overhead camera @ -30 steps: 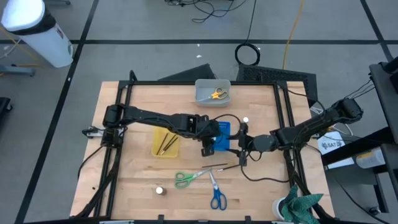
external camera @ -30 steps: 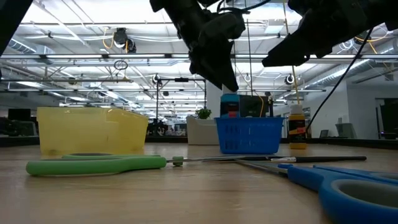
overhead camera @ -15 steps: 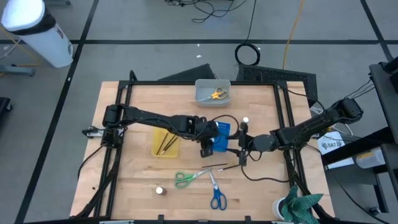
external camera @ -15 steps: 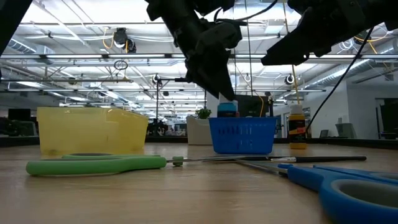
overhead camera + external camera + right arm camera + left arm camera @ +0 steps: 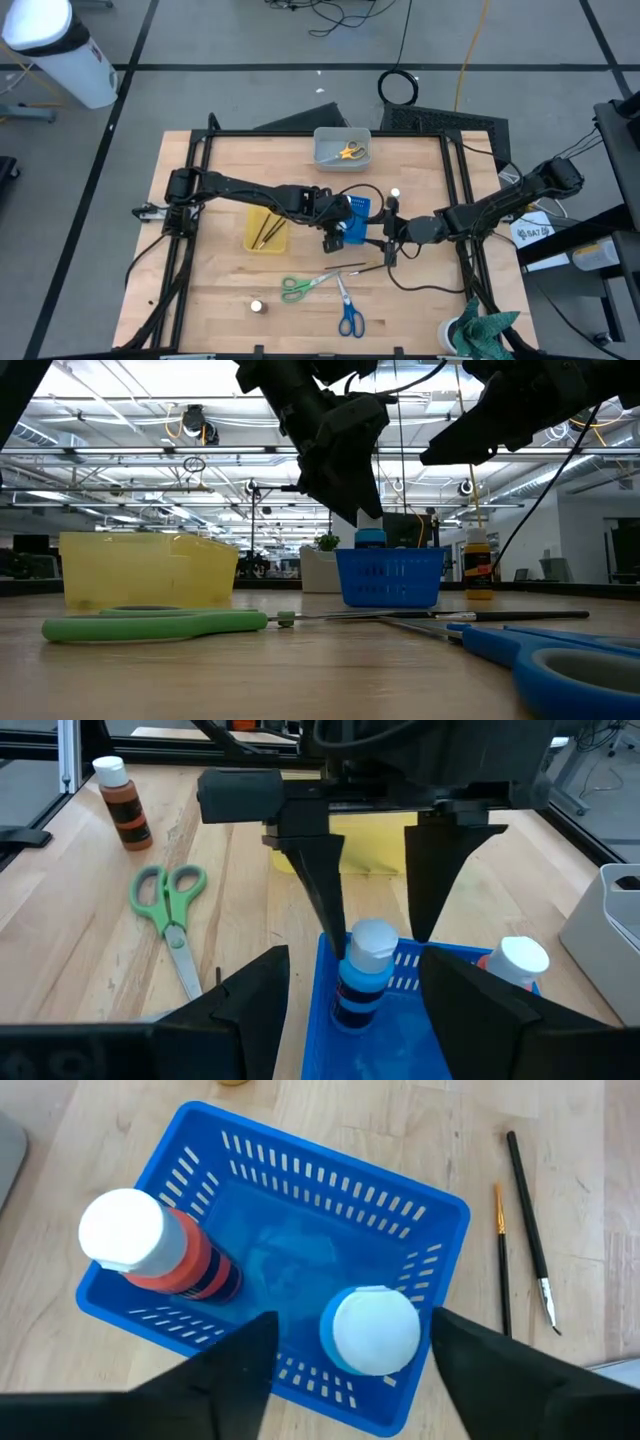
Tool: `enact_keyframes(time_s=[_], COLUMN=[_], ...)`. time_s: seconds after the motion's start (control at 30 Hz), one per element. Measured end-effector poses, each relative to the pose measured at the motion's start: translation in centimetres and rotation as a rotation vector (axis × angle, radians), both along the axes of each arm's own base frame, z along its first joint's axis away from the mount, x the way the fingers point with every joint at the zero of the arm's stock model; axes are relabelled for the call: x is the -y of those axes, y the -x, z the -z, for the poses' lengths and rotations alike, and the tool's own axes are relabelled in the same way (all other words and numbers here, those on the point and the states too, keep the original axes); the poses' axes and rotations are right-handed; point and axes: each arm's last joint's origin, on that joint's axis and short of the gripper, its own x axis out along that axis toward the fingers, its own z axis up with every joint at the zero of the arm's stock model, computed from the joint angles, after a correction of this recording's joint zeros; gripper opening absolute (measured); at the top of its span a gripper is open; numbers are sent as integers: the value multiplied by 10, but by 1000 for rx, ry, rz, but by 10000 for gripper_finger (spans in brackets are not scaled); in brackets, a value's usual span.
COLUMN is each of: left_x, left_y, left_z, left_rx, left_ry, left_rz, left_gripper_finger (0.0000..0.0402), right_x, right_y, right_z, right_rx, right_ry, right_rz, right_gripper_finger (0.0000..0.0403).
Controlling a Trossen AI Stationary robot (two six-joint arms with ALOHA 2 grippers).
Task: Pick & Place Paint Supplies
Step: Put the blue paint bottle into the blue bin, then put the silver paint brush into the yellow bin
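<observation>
2 bottles in blue slotted plastic basket (image 5: 440, 1230) – left gripper (image 5: 372, 870) spread above white-capped blue bottle (image 5: 362, 972); right gripper (image 5: 345, 1020) agape – brown-topped bottle (image 5: 122, 802) only from right wrist.

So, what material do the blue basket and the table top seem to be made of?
The blue basket looks like moulded plastic, slightly glossy: its colour is even and its walls have regular slots. The table top looks like light wood in a matt finish: grain lines and joined strips show. Both are judged from look alone.
</observation>
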Motion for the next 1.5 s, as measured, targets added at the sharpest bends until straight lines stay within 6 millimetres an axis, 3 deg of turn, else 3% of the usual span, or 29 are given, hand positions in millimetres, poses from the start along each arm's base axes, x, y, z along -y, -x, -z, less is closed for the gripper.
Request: enact_keyframes(time_s=[0.17, 0.33, 0.47, 0.6, 0.77, 0.87, 1.07, 1.33, 1.5], left_x=[-2, -5, -2, 17, 56, 83, 121, 128, 121], left_y=[2, 15, 35, 54, 58, 49, 25, -13, -21], left_z=[-8, -43, -82, -115, -124, -115, -57, 30, 70], left_rx=[17, 92, 175, 276, 358, 453, 423, 339, 255], left_ry=[10, 27, 30, 18, -81, -62, -11, 19, 54], left_rz=[-12, -17, -9, 47, 114, 144, 211, 164, 89], left_gripper_finger=[317, 339, 346, 345, 340, 342, 341, 319, 248], right_x=[0, 0, -4, -17, -43, -53, -62, -61, -61], right_y=[0, 0, 1, 2, 4, 0, -6, -5, -5], right_z=[0, 0, 0, -1, 10, 11, -9, -14, -14], right_rx=[-1, -4, -1, 9, -26, -69, -71, -46, -46], right_ry=[0, 0, -20, -100, -138, -124, -49, 22, 40], right_rz=[0, -2, -39, -147, -239, -267, -309, -290, -299], right_gripper_finger=[208, 208, 208, 208, 208, 208, 208, 208, 208])
